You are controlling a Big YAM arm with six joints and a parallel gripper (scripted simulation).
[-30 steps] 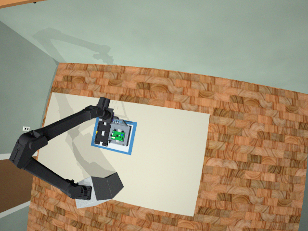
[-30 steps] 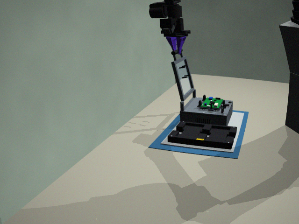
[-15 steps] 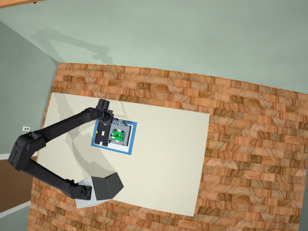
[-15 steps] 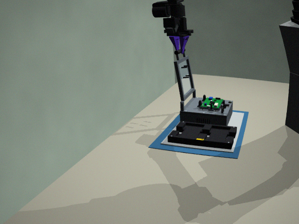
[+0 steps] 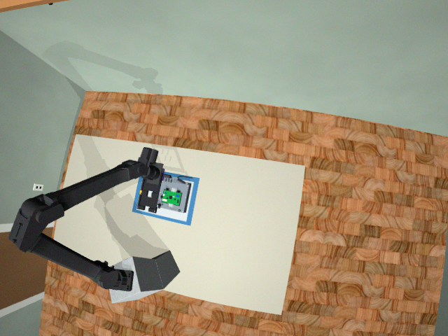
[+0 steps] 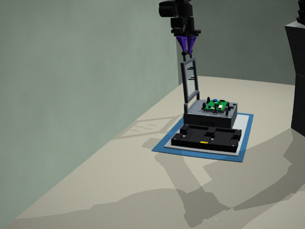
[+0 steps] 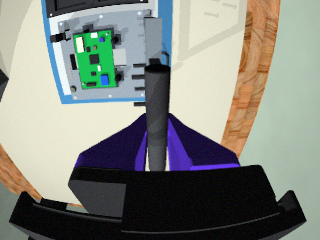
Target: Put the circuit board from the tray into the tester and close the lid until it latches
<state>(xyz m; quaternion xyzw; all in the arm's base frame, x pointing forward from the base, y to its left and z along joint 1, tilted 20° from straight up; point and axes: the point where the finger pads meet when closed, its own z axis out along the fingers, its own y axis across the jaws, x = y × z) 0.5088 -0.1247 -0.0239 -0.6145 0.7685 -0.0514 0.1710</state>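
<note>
The green circuit board (image 5: pixel 171 197) (image 6: pixel 216 104) (image 7: pixel 95 60) lies face up on the plate of the grey tester (image 5: pixel 186 187) (image 6: pixel 209 119) (image 7: pixel 130 60), among the black posts. The tester's lid (image 6: pixel 184 81) (image 7: pixel 152 34) is a dark frame and stands nearly upright on its hinge. My gripper (image 6: pixel 187 52) (image 7: pixel 157 119) (image 5: pixel 155 173) is above the lid's top edge and is shut on the lid's handle (image 6: pixel 183 53) (image 7: pixel 159 114). The black tray (image 5: pixel 144 203) (image 6: pixel 204 140) lies beside the tester, and both of its pockets look empty.
Tester and tray sit on a white base on a blue mat (image 5: pixel 187 221) (image 6: pixel 246 138) (image 7: pixel 52 60). The arm's dark base block (image 5: pixel 155 269) (image 6: pixel 298 86) stands near the table's front edge. The wooden table top (image 5: pixel 361 180) surrounds the beige mat (image 5: pixel 246 217).
</note>
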